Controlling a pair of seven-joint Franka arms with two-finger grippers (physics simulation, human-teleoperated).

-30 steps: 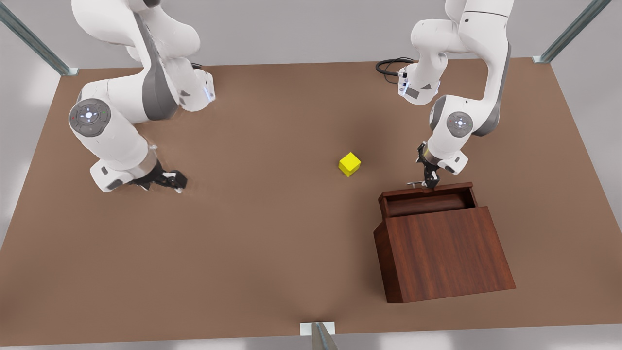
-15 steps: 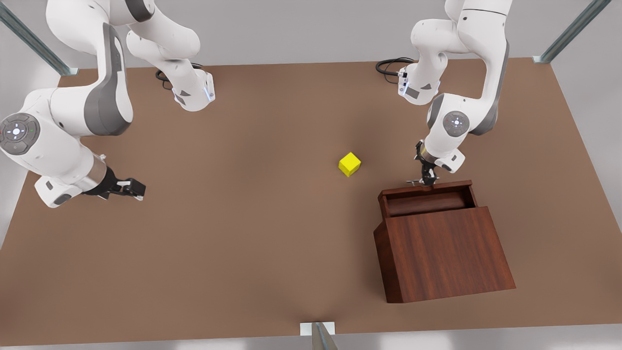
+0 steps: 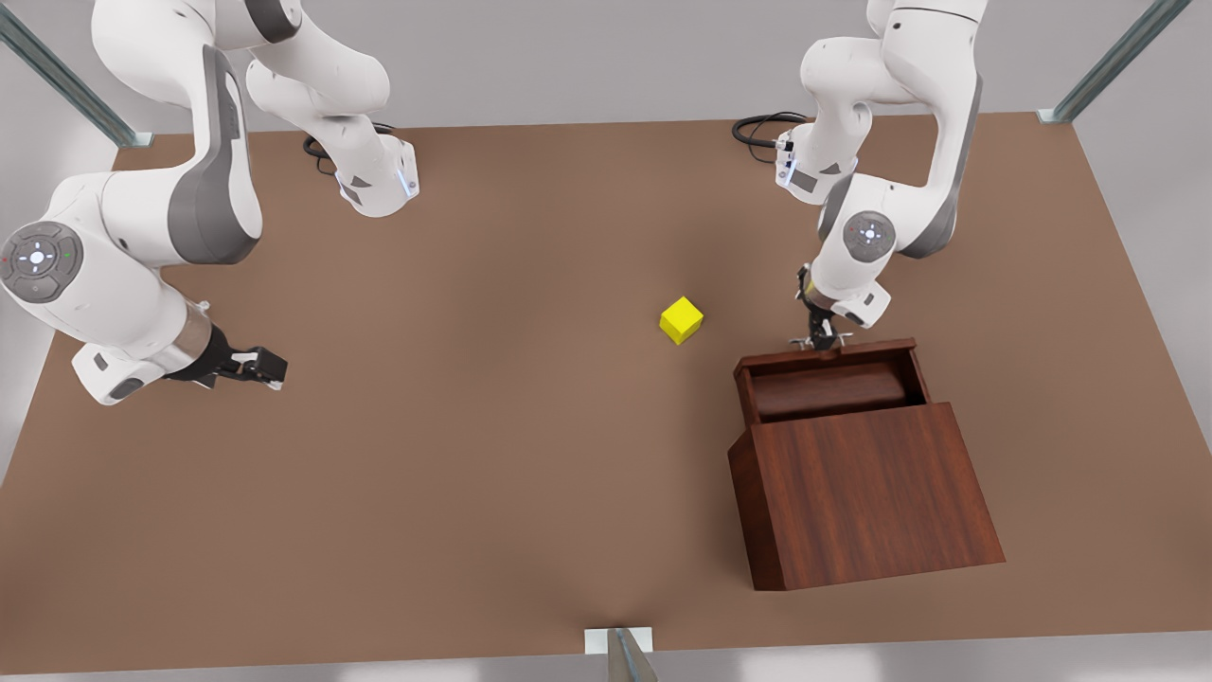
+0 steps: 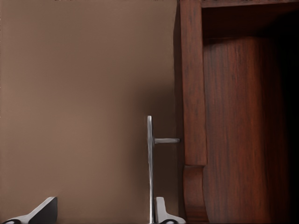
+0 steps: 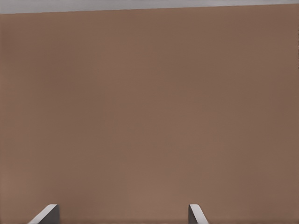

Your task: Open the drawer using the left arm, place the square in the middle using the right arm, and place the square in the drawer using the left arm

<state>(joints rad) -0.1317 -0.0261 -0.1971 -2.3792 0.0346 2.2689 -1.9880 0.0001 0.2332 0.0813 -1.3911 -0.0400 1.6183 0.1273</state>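
My left hand (image 3: 820,343) sits at the drawer's (image 3: 833,384) thin handle (image 4: 150,168), one finger (image 4: 163,215) touching the bar, the other well off it. The wooden box (image 3: 864,493) blocks the near side. The drawer stands open from above. Open tabletop (image 3: 473,426) surrounds the cube (image 3: 681,319) and lies before my spread right hand (image 3: 256,365).

The drawer (image 3: 833,379) of dark reddish wood stands pulled partly out of its box, silver bar handle (image 4: 150,163) at its 12 o'clock edge. The small yellow cube (image 3: 681,320) sits upright on the brown tabletop (image 3: 492,455), at the drawer's 10 o'clock, apart from it.
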